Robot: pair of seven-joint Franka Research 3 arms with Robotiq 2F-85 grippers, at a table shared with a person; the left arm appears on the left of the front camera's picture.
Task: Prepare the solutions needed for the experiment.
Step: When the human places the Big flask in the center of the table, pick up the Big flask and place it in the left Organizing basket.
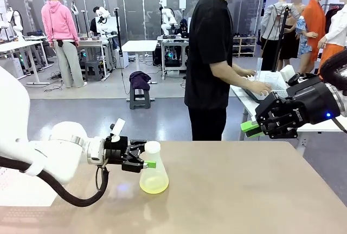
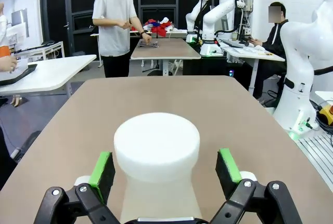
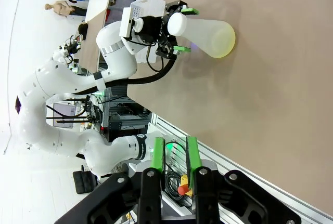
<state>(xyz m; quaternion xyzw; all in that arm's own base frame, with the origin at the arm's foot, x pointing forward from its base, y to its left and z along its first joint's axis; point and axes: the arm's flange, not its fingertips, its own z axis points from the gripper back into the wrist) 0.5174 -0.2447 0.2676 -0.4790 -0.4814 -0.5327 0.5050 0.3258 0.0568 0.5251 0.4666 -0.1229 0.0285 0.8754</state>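
Yellow-green liquid [image 1: 154, 185] lies shallow in an upright flask [image 1: 153, 173] on the counter [image 1: 244, 190], its neck between my wide-open left claw [image 1: 147, 160], while my nearly closed, empty right claw [image 1: 250, 127] hangs well apart.

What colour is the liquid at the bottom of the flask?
Pale yellow-green, a shallow layer in the flask; the front view shows it best.
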